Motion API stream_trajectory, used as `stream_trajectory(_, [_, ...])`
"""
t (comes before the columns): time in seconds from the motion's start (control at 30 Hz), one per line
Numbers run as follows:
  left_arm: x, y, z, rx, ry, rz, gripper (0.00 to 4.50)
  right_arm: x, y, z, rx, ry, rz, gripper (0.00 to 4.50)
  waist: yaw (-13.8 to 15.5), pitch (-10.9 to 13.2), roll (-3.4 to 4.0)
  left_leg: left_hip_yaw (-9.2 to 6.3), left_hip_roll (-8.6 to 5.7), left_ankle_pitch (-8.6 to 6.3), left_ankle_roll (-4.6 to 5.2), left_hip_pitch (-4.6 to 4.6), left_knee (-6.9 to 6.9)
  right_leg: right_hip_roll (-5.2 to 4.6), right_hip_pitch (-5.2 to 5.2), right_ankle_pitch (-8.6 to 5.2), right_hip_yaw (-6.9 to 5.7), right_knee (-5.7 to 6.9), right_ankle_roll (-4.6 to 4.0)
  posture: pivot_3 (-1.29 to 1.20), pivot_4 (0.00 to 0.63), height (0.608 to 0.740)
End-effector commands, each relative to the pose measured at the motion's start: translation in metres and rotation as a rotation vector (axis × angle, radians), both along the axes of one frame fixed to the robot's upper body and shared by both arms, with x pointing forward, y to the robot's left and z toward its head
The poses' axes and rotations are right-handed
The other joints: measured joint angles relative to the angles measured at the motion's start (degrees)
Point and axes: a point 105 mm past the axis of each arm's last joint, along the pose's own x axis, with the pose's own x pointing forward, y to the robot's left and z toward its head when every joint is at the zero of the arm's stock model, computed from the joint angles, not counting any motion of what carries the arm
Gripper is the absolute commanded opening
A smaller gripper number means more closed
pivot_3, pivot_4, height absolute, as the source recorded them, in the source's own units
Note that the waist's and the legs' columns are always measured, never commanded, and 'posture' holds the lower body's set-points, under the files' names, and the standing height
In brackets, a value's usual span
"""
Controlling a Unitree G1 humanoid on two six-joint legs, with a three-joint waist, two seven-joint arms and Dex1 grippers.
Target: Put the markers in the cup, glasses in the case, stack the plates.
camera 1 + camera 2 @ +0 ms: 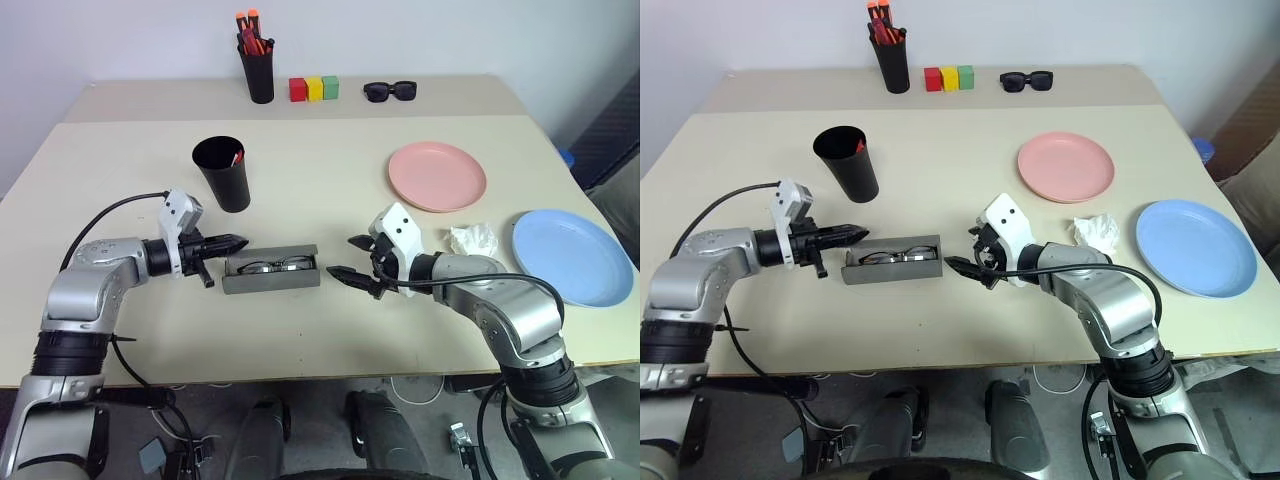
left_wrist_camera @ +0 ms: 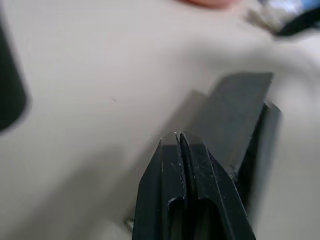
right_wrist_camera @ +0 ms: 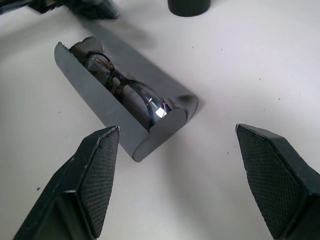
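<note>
Case [image 1: 270,276] open on beige table [image 1: 330,330], glasses [image 3: 125,87] inside; left fingers [image 2: 187,165] pressed together, right fingers [image 3: 100,175] wide; pale wall behind.

Two plates, one pink [image 1: 437,176] and one blue [image 1: 572,256]; one black cup [image 1: 222,172]; one pen pot [image 1: 258,72]. Three coloured blocks [image 1: 314,89]; one grey case [image 1: 270,271] with one pair of glasses [image 3: 125,87]; one pair of sunglasses [image 1: 390,91]; one crumpled tissue [image 1: 472,239].

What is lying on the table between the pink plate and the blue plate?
A crumpled white tissue lies between the pink plate and the blue plate, seen in both eye views.
</note>
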Motion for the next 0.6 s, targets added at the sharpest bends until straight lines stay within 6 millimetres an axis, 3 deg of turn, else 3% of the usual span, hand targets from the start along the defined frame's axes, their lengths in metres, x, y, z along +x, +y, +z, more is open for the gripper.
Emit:
stream_trajectory(0.03, [-0.012,-0.003,0.001,0.037,-0.016,-0.056,0.02,0.004,-0.002,0.012,0.007,-0.051,-0.002,3.76,-0.02,0.00,0.00,0.01,0.00,0.00,0.00,0.00,0.00,0.00,0.00,0.00,0.00,0.00,0.00,0.00,0.150,0.740])
stream_trajectory(0.23, [-0.025,-0.001,-0.011,0.095,-0.006,-0.101,0.02,0.026,-0.019,0.019,-0.011,-0.104,-0.125,3.76,-0.02,0.00,0.01,0.03,0.02,0.00,0.00,0.01,0.00,0.01,0.00,-0.01,0.01,-0.02,-0.01,0.00,0.150,0.740])
stream_trajectory(0.37, [-0.023,-0.003,-0.005,0.072,-0.054,-0.094,0.02,0.055,-0.048,0.028,-0.121,-0.209,-0.290,3.76,0.04,0.00,0.01,0.05,0.02,0.00,0.00,0.01,0.01,0.00,0.00,-0.01,0.01,-0.02,-0.01,0.00,0.150,0.740])
stream_trajectory(0.5, [-0.033,-0.026,0.011,0.001,-0.091,-0.162,0.02,0.078,-0.083,0.034,-0.367,-0.381,-0.383,3.76,0.28,0.01,0.01,0.06,0.00,0.00,0.00,-0.03,0.02,-0.04,0.00,-0.01,0.01,-0.08,-0.01,0.00,0.150,0.740])
stream_trajectory(0.6, [-0.049,-0.055,0.017,-0.030,-0.122,-0.250,0.02,0.093,-0.104,0.033,-0.467,-0.420,-0.436,3.76,0.11,0.00,0.01,0.11,0.00,-0.01,0.01,-0.03,0.01,-0.04,0.00,0.00,0.04,-0.10,0.00,0.00,0.150,0.740])
